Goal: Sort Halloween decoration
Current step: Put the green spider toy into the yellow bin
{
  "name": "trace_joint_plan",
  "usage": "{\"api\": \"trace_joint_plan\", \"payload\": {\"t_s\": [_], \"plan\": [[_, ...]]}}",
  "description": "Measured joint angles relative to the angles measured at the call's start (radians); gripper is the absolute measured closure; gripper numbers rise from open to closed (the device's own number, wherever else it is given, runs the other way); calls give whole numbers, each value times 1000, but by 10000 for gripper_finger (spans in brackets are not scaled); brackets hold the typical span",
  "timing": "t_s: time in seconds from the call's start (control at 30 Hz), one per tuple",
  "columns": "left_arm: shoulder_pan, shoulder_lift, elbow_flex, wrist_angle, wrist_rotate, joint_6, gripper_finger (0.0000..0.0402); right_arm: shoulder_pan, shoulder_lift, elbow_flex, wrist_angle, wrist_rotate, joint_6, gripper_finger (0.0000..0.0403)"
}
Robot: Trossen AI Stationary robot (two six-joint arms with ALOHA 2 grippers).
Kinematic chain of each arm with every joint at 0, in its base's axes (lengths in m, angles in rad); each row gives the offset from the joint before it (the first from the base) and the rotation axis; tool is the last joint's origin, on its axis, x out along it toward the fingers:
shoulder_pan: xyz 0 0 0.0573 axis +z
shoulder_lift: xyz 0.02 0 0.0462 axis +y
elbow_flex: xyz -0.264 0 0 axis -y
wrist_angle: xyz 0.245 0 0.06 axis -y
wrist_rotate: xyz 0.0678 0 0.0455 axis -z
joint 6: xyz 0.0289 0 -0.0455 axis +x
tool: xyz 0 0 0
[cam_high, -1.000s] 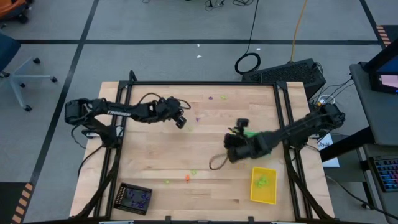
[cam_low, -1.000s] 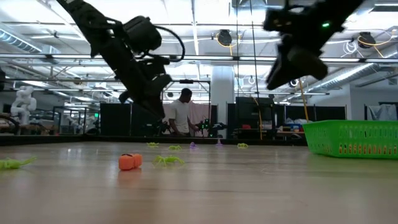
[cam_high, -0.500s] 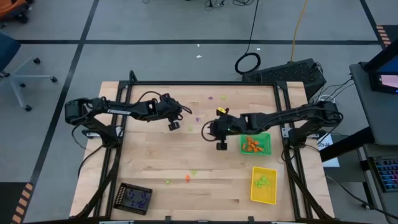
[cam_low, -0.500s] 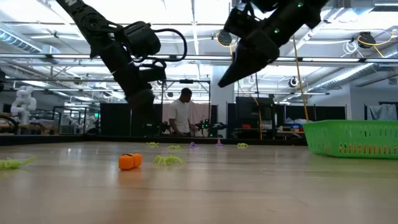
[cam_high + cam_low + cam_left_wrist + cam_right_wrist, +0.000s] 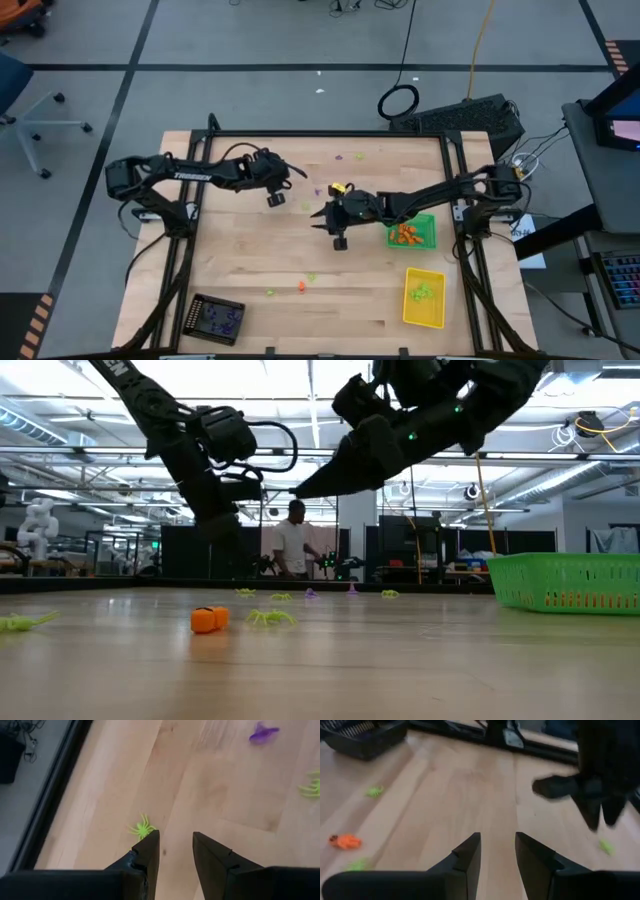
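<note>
Both pincers hang parted and empty over the desk (image 5: 250, 260), mid-sorting.

Green tray (image 5: 411, 231) holds orange trinkets, yellow tray (image 5: 423, 297) lime ones, black tray (image 5: 216, 318) purple ones. The left pincer (image 5: 174, 851) is just beside a lime spider (image 5: 142, 827), legs splayed, no clear long axis. The right pincer (image 5: 496, 851) is well apart from an orange trinket (image 5: 345, 841) lying crosswise.

green tray (image 5: 424, 222), yellow tray (image 5: 424, 311) and black tray (image 5: 217, 317) on the wooden table (image 5: 250, 250).
</note>
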Motion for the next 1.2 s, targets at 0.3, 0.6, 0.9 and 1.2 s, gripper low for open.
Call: {"api": "trace_joint_plan", "payload": {"t_s": [0.3,0.6,0.9,1.2], "plan": [[-4,95,-1,72,-102,-6,286,0,80,0,53,-17,-11,296],[4,145,-1,133,-105,94,283,2,90,0,0,-17,-15,296],[19,189,0,163,-97,77,235,-1,90,0,1,-17,-27,296],[67,189,0,164,-80,10,263,-1,90,0,1,-17,-33,296]]}}
